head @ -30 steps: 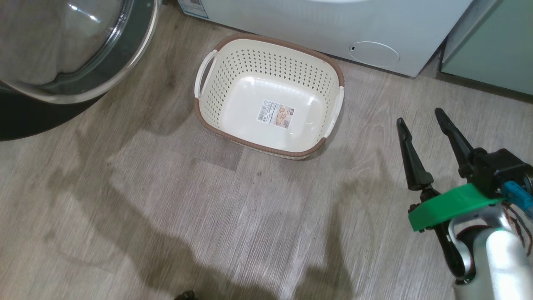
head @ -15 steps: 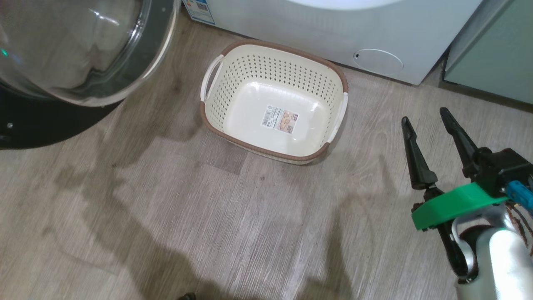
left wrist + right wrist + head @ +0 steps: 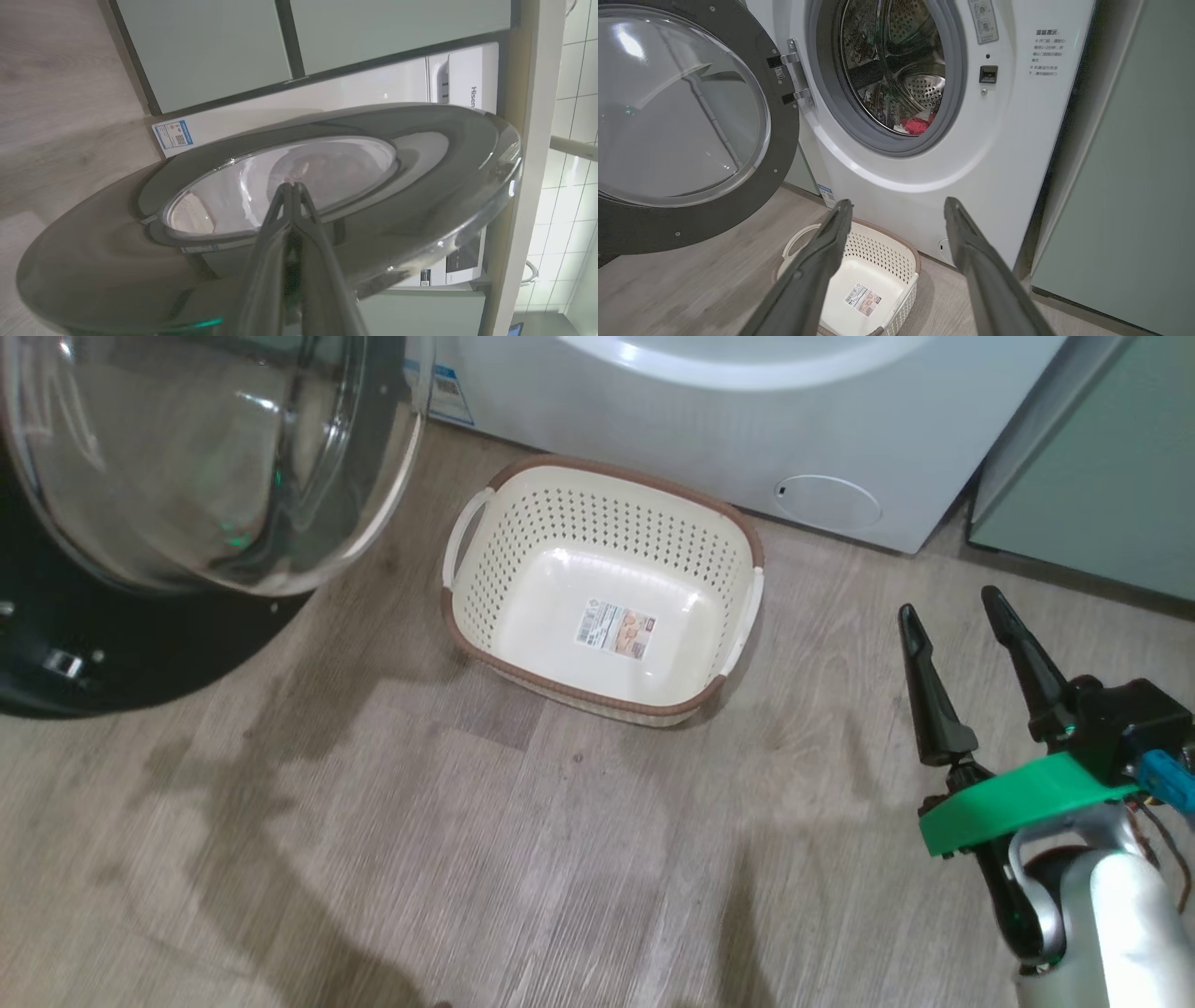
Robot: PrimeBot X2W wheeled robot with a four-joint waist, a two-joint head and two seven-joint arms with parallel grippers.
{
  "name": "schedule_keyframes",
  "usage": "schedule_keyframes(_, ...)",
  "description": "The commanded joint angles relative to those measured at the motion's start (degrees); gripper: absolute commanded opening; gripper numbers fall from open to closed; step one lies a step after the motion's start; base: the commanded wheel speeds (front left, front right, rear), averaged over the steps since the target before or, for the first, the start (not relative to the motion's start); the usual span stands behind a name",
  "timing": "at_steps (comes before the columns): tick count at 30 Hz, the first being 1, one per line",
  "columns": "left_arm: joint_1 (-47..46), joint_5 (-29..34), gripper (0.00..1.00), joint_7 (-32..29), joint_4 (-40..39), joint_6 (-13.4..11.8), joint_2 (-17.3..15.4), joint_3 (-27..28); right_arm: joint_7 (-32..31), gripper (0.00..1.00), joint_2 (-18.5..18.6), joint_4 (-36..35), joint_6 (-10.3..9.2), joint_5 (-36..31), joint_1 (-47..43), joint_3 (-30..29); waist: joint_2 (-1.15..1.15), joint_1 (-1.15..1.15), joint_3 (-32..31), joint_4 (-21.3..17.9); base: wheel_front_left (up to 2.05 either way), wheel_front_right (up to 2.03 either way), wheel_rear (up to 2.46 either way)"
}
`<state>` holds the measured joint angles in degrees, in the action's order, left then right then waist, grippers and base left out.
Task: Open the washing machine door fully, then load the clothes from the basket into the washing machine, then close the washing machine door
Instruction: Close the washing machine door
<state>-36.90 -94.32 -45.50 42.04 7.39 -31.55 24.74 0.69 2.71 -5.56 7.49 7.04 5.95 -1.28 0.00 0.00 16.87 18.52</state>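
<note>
Left gripper pinched shut, tips at door glass. Right gripper wide; basket apart to its left, floor between.

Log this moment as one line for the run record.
door: open | basket: empty | clothes: in drum | left gripper: fingers shut, tips at door | right gripper: fingers open, empty | next: close door

The basket is cream-white with a dotted perforation pattern, brown rim and white handles; the washing machine is white with a grey gasket. The washing machine door has a glossy black rim round clear glass, and the clothes show red. The floor is grey-brown wood grain, the cabinets pale green, the right tool black with a green collar.
</note>
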Motion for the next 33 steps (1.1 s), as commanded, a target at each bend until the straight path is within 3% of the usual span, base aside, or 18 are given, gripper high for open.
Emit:
schedule_keyframes(1, 0.93, -0.65, 0.00, -1.85, -2.57, -0.09, -3.01, 1.08, 0.86, 1.00, 0.17, -1.41, 0.00, 0.61, 1.20, 1.72, 0.00, 0.00, -0.68, -0.53, 0.00, 0.00, 0.00)
schedule_keyframes(21, 13.59, -5.12, 0.00, -13.50, -23.68, -2.37, 1.02, 0.24, 5.43, 1.00, 0.17, 2.52, 0.00, 3.37, 0.30, 1.98, 0.00, 0.00, -4.02, -6.18, 0.00, 0.00, 0.00)
schedule_keyframes(33, 20.05, -7.28, 0.00, -17.09, -37.40, -3.25, 5.18, -1.16, 7.75, 1.00, 0.17, 3.88, 0.00, 5.29, -0.16, 2.48, 0.00, 0.00, -5.12, -12.49, 0.00, 0.00, 0.00)
